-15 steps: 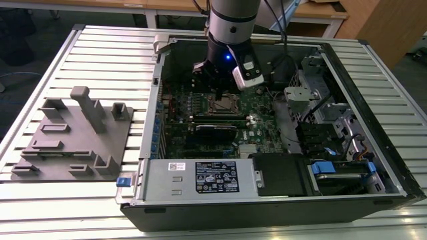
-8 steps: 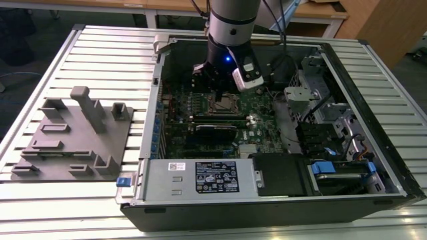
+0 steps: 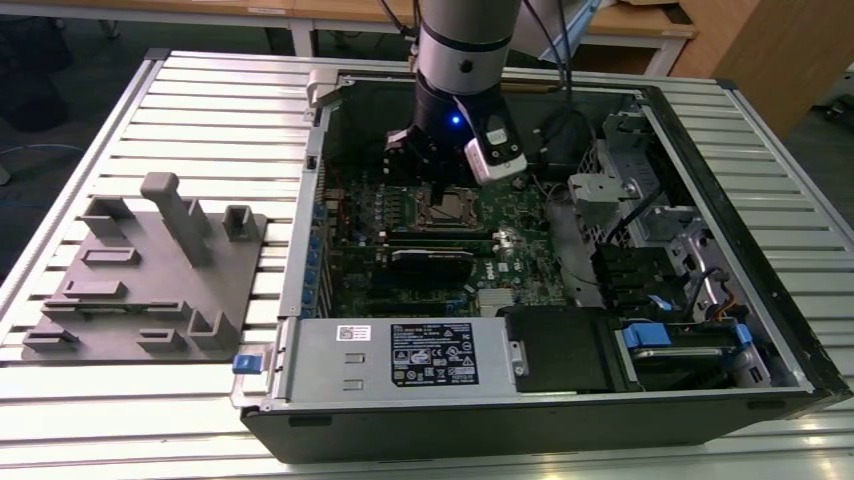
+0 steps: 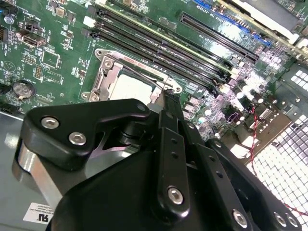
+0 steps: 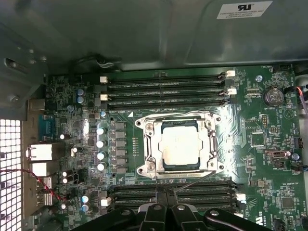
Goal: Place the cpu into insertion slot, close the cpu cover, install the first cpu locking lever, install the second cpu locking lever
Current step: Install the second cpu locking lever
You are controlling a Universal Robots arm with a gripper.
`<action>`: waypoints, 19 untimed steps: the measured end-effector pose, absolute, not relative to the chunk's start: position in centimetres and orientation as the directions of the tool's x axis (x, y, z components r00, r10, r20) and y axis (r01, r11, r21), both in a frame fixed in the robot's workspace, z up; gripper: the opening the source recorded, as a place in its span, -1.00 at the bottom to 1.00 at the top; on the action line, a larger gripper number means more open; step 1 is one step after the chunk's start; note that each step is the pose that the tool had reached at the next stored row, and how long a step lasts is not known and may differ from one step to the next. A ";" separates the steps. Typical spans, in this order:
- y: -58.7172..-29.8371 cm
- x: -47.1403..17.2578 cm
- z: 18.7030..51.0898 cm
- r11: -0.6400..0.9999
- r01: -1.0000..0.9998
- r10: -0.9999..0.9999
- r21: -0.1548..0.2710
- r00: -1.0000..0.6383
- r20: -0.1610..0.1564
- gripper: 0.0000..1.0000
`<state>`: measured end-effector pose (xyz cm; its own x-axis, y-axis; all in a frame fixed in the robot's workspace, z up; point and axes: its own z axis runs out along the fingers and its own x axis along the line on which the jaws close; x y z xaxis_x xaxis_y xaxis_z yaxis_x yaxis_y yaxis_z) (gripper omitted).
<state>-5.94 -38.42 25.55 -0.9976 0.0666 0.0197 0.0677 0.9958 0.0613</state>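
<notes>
- Gripper (image 5: 166, 199) hung inside the open case (image 3: 747, 400), low over the board (image 5: 269, 159); in both wrist views we saw its black fingers (image 4: 169, 108) pressed together with nothing between them.
- We judged it sat at the socket's edge because its tip lay against a thin wire lever (image 5: 192, 182) running along that side, beside the long black memory slots (image 5: 166, 91).
- Cpu (image 5: 180, 145) lay flat in the slot (image 5: 150, 144), its pale metal top square and smooth, catching the light.
- Cover (image 5: 211, 144) appeared to be down around the chip, a bright stamped-steel frame whose window left the metal top showing; we judged the chip placed and the cover shut.
- Whether either lever was latched, we could not tell.
- Board was green and crowded with small silver capacitors (image 5: 100, 155); a round coin cell (image 5: 273, 96) sat towards one edge.
- In the exterior view a grey moulded fixture (image 3: 147, 275) rested on the ribbed aluminium table (image 3: 227, 90), well apart from the case, on that view's left.
</notes>
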 end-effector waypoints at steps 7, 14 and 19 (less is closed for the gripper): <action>-38.4 -6.0 25.4 0.996 0.068 0.067 0.059 -0.998 0.019 -0.79; -38.4 -6.0 25.2 0.996 0.068 0.067 0.059 -0.998 0.019 -0.79; -38.4 -6.0 25.1 0.996 0.068 0.067 0.059 -0.998 0.019 -0.79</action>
